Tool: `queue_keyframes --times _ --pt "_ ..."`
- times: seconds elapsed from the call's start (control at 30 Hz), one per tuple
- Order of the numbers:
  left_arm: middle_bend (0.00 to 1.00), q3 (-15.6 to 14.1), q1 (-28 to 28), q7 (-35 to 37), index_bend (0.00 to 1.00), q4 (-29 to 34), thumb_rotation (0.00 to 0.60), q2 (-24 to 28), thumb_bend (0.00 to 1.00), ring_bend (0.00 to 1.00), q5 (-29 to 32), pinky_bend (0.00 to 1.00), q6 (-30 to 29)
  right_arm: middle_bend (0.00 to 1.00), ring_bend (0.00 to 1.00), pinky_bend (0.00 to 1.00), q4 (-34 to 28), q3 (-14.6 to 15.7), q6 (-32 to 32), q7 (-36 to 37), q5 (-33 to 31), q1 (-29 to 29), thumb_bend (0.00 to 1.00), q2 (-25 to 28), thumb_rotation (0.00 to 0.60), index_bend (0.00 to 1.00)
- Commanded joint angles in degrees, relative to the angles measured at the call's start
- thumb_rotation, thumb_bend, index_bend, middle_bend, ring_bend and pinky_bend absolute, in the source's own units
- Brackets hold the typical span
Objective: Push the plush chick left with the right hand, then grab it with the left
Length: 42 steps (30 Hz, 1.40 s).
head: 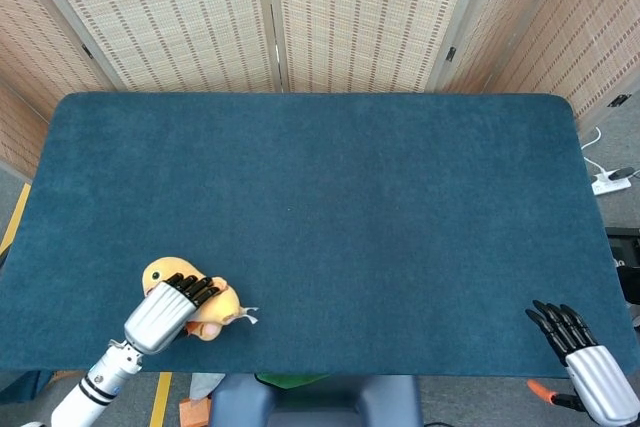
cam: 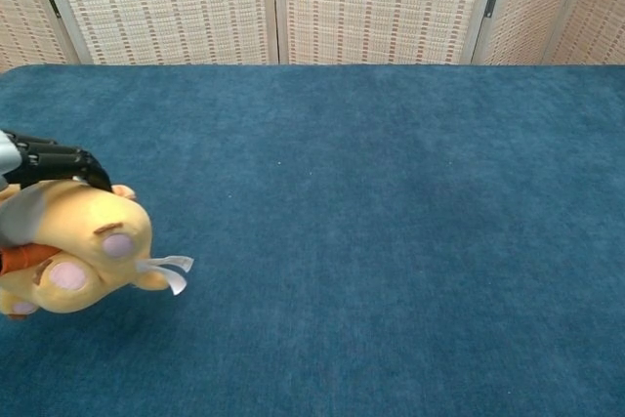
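Note:
The yellow plush chick [head: 218, 305] is gripped by my left hand [head: 170, 309] near the front left of the blue table [head: 320, 207]. In the chest view the plush chick [cam: 88, 251] hangs at the far left, tipped over with its pink-soled feet and white tag facing right, and the black fingers [cam: 54, 163] of the left hand curl over its top. My right hand [head: 580, 352] sits at the front right corner, off the table's edge, fingers apart and holding nothing. The chest view does not show it.
Woven folding screens [head: 300, 17] stand behind the table's far edge. A white power strip [head: 610, 182] lies on the floor to the right. The orange piece beside the right hand is its own thumb.

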<state>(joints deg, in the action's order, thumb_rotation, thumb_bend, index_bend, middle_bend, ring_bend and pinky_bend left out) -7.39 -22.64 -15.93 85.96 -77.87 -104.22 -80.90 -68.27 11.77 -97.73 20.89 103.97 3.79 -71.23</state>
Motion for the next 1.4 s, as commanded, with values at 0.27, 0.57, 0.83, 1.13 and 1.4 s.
queue_keyframes --times 0.27,0.57,0.83,1.13,1.4 --pt "0.34 -1.99 0.30 13.79 0.13 -16.78 0.600 -2.13 0.41 0.32 4.12 0.41 6.70 0.00 0.00 0.00 -6.47 0.21 2.79 -8.34 0.79 -0.13 0.01 -0.40 0.600 0.00" --pt "0.00 -2.04 1.84 27.67 0.00 -11.92 0.600 1.02 0.23 0.00 3.72 0.15 1.51 0.00 0.00 0.00 -6.38 0.44 1.54 -8.41 1.94 0.45 0.01 -0.44 0.600 0.00" --pt "0.00 -5.36 8.85 19.94 0.00 2.34 0.600 12.66 0.23 0.00 -0.98 0.14 -10.84 0.00 0.00 0.00 -8.49 0.54 -0.54 -10.26 2.09 1.83 0.04 1.86 0.600 0.00" --pt "0.00 -5.93 27.30 26.40 0.00 0.66 0.600 14.72 0.26 0.00 10.88 0.14 -28.20 0.00 0.00 0.00 -17.68 -3.29 -5.52 -24.82 -2.87 6.38 0.09 4.95 0.600 0.00" --pt "0.00 -3.81 30.60 34.01 0.00 -9.48 0.600 11.01 0.27 0.00 11.87 0.11 -28.20 0.00 0.00 0.00 -19.47 -4.71 -7.37 -29.62 -3.95 8.75 0.10 4.03 0.600 0.00"
